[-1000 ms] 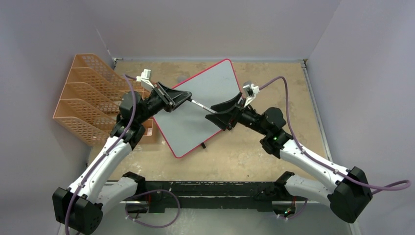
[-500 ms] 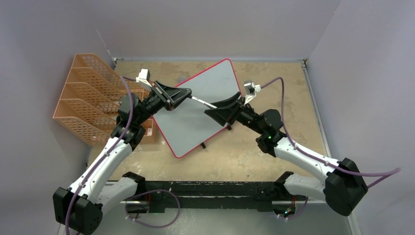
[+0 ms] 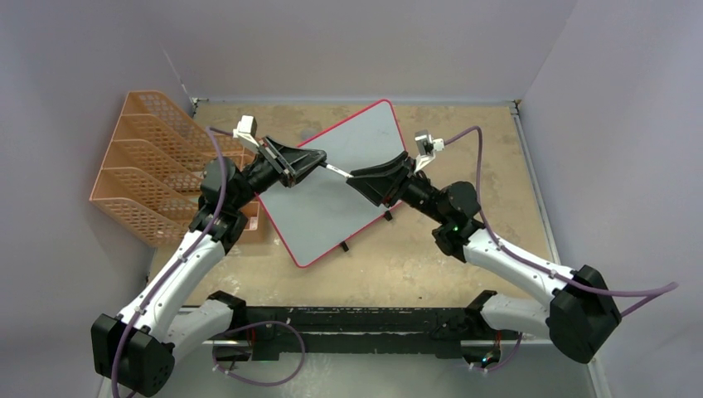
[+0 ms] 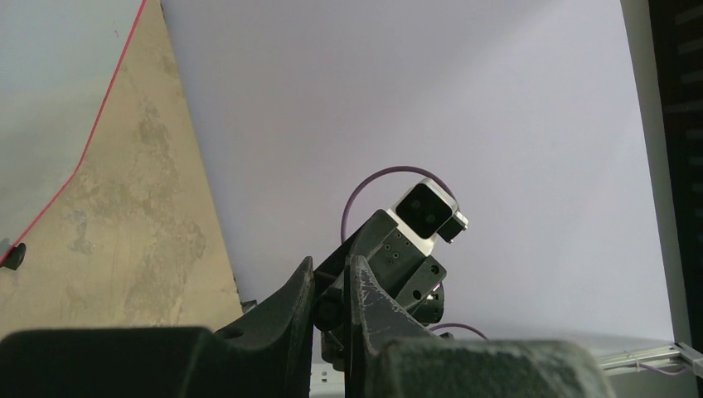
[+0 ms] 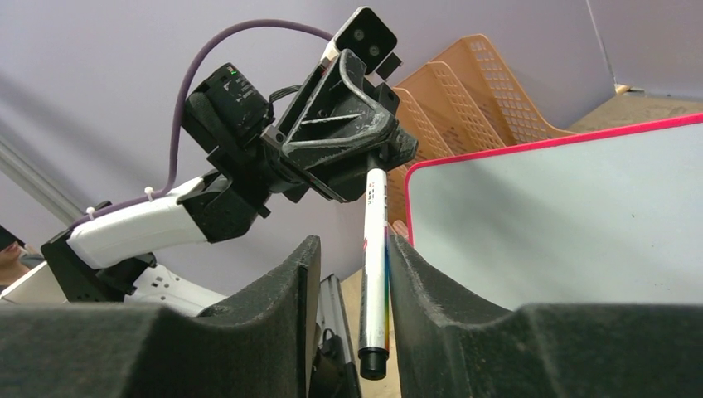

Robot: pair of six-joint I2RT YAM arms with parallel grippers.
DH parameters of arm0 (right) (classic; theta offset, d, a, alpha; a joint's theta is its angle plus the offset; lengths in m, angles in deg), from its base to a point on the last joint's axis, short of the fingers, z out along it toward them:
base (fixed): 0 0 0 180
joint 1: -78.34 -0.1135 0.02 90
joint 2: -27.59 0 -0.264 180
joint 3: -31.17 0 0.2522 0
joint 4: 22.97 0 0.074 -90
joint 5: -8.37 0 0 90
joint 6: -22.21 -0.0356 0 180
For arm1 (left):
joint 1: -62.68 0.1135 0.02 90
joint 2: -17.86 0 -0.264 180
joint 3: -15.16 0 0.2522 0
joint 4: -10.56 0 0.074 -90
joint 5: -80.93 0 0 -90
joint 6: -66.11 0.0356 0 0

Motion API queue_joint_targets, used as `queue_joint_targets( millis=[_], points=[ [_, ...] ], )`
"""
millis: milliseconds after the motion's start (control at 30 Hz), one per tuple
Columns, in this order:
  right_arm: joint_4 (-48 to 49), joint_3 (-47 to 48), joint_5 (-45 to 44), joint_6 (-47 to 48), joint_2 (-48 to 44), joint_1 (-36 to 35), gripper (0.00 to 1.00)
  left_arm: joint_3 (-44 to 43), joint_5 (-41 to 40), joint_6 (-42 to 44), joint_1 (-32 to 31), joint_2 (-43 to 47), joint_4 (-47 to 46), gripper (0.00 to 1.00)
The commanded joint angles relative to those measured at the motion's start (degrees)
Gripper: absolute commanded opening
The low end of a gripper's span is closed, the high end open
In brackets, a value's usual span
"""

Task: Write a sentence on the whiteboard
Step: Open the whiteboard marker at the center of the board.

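From above, the whiteboard [image 3: 319, 220] is lying at a slant in the middle of the tabletop [image 3: 464, 149], beside the orange mesh rack [image 3: 141, 166], and both arms are meeting over it. The left gripper [image 3: 317, 164] is holding out a marker [image 3: 338, 171] and the right gripper [image 3: 355, 177] is sitting at its far end. On the left wrist view, the left gripper [image 4: 332, 274] is showing its jaws drawn close together, with the whiteboard [image 4: 50, 75] and its black foot [image 4: 12, 255] off to the side. On the right wrist view, the left gripper [image 5: 377, 157] is clamping the marker [image 5: 375, 249] by its upper end, while the right gripper [image 5: 355, 245] is straddling the barrel, jaws apart, a gap showing on one side.
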Motion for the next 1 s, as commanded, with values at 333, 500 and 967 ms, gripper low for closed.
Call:
queue_joint_targets(
  millis=[333, 500, 967],
  points=[
    [2.96, 3.64, -0.44, 0.53, 0.59, -0.04, 0.29, -1.43, 1.19, 0.41, 0.02, -0.17, -4.33, 0.00],
    [2.52, 4.07, -0.13, 0.60, 0.93, -0.04, 0.26, -1.25, 0.90, 0.26, 0.01, -0.08, -4.66, 0.00],
    [-0.36, 5.18, 0.31, 1.67, 1.35, -0.02, 0.04, -0.84, 0.34, 0.48, 0.01, 0.17, -5.52, 0.00]
  ],
)
